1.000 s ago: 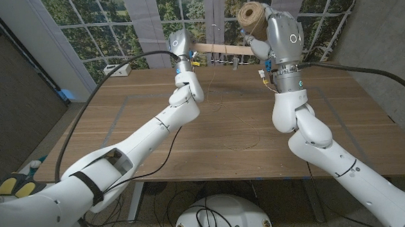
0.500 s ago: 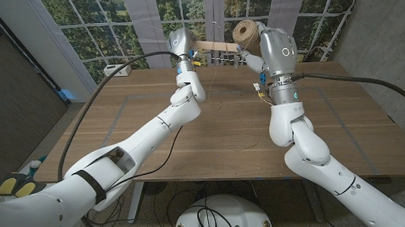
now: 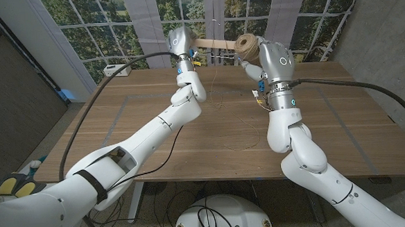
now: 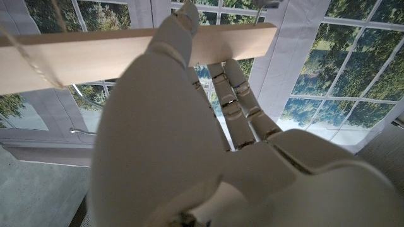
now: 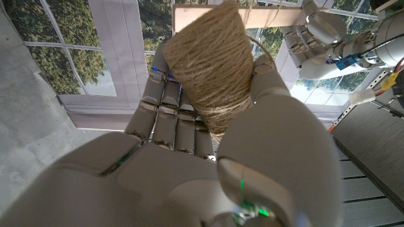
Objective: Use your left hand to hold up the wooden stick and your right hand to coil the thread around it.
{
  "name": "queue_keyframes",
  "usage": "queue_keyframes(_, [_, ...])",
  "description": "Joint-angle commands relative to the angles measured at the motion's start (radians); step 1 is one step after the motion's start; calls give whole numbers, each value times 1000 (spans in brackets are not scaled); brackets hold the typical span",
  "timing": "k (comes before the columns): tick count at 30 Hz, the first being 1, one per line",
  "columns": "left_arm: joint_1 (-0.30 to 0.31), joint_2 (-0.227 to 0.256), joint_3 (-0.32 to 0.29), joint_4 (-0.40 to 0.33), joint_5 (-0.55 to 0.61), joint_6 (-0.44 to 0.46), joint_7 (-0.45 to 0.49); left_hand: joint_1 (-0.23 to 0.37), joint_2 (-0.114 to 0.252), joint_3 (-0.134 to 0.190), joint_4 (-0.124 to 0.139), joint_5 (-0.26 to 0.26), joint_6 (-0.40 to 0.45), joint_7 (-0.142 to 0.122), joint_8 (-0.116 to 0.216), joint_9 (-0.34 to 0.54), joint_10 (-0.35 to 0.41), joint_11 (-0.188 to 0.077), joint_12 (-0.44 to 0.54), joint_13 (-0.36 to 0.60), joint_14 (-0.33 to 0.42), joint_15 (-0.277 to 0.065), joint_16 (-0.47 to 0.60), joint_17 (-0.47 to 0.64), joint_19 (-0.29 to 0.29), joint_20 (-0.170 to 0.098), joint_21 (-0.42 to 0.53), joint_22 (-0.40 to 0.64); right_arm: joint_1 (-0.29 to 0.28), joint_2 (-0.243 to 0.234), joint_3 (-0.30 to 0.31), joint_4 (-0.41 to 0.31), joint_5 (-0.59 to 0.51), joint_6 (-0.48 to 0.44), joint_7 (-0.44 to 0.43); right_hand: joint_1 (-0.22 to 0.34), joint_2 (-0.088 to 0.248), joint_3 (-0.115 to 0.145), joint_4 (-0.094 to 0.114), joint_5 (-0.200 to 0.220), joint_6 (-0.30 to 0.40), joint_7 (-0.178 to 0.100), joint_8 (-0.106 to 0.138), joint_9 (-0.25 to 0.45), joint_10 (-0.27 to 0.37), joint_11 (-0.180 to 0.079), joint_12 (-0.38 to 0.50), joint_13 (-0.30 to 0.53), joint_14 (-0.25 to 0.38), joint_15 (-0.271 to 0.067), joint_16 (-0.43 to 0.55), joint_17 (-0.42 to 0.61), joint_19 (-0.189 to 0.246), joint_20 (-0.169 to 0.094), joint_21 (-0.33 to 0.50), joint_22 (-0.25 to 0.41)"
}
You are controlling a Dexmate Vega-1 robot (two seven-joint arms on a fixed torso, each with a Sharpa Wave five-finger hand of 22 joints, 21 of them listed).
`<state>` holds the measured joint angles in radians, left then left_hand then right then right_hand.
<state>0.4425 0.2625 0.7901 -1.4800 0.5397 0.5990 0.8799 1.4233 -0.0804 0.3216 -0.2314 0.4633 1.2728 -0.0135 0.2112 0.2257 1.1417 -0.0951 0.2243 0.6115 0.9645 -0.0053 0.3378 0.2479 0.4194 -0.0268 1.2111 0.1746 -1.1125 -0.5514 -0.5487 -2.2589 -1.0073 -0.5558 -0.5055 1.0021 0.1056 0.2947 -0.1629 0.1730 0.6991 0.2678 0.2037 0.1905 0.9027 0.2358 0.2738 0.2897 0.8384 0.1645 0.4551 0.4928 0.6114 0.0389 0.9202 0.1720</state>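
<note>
Your left hand gripped the wooden stick level above the tabletop; your right hand clasped the thread spool against its free end.

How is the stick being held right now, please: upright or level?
Roughly level. The left hand grips one end of the stick, which runs sideways toward the spool.

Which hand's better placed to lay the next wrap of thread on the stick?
Right. The right hand already grips the twine spool, right beside the free end of the wooden stick. The left hand is busy holding that stick up, so it likely can't wind.
</note>
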Motion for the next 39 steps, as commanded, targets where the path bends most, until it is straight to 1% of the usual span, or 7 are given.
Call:
queue_keyframes(1, [14,-10,-18,15,-5,-44,73,2,9,69,62,3,27,19,2,4,19,-8,2,11,242,-235,0,429,4,-2,4,2,4,15,-1,10,49,-50,44,16,41,195,23,6,417,-241,5,3,266,-163,6,0,311,-342,6,-2,-51,-62,10,3])
queue_keyframes(18, [25,-23,-39,40,-12,-110,168,2,9,70,62,2,29,19,2,4,19,-9,-2,13,245,-235,-3,434,2,-3,5,2,57,-1,-21,22,130,-182,200,10,36,209,16,3,426,-233,3,2,272,-151,3,1,316,-329,0,-7,-46,-53,13,2])
queue_keyframes(20, [27,-28,-45,50,-15,-132,194,1,9,70,62,2,27,19,1,4,21,-11,-2,12,245,-235,-3,435,3,-3,5,2,64,-3,-23,26,142,-195,209,9,36,210,15,3,425,-233,2,2,271,-152,3,1,317,-334,1,-6,-46,-53,13,2])
queue_keyframes(21, [29,-21,-43,31,-15,-110,168,2,9,70,62,2,27,19,1,4,21,-10,-2,12,245,-235,-4,435,3,-3,5,2,68,-4,-24,28,150,-201,213,9,36,212,15,3,426,-232,2,2,274,-159,4,2,316,-334,0,-6,-46,-53,13,2])
queue_keyframes(25, [35,-26,-50,51,-17,-156,217,1,8,70,62,2,29,18,2,4,22,-10,-2,12,245,-235,-4,436,3,-4,6,2,89,-13,-29,38,186,-226,245,8,37,215,13,3,422,-229,-1,2,274,-144,1,0,317,-332,1,-5,-45,-51,14,2])
queue_keyframes(33, [45,-18,-54,51,-14,-187,237,1,9,71,63,1,29,18,1,5,20,-11,-3,15,245,-235,-6,439,3,-4,6,2,106,-25,-22,59,275,-214,218,6,36,219,12,1,425,-226,-1,2,276,-147,0,1,319,-325,1,-4,-44,-48,15,2])
queue_keyframes(39, [54,-8,-55,28,-5,-175,226,1,8,71,62,0,29,14,1,5,19,-10,-5,15,245,-235,-8,441,3,-3,6,2,131,-36,-30,75,323,-228,214,5,36,224,10,1,427,-224,-1,2,276,-142,-1,2,321,-323,1,-4,-40,-46,16,2])
